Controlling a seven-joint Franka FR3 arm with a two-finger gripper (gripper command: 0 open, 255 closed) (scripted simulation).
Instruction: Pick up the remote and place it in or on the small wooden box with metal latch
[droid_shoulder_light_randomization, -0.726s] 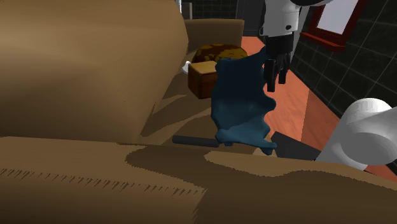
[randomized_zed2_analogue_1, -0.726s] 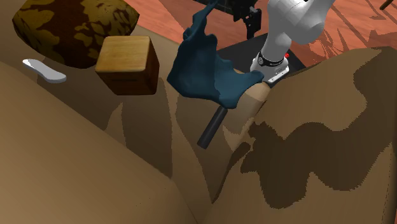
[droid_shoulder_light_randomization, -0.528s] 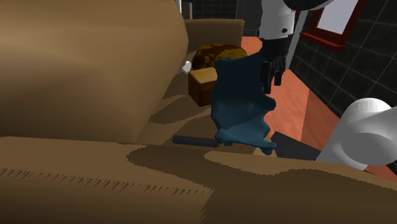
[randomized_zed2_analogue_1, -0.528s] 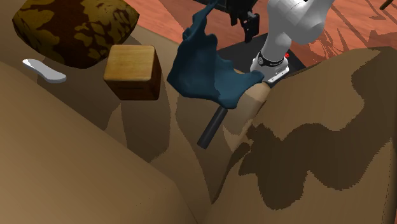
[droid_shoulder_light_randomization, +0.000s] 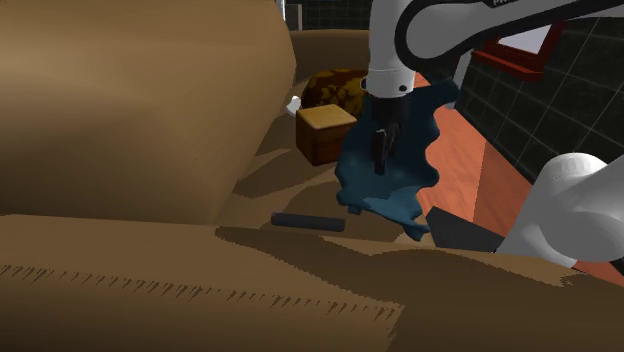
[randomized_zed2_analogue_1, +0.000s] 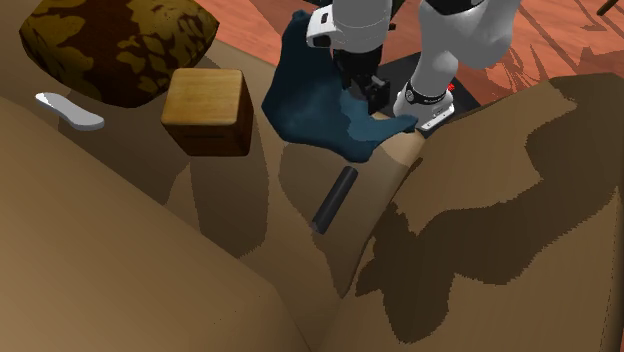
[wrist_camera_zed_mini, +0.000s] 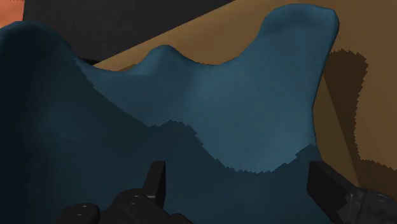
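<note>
Shoulder view: the dark, bar-shaped remote lies flat on the brown sofa seat, with bare seat around it, just below the rumpled blue cloth. The gripper hangs over that cloth, apart from the remote. Wrist view shows its fingers spread wide, clasping nothing. The squarish wooden box sits beyond, beside a mottled cushion.

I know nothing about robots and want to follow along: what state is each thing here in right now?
Gripper: open, empty, facing the cloth.
Remote: lying flat on the sofa, not held.
Box: shut, nothing on it.
Cloth: crumpled in folds.
</note>
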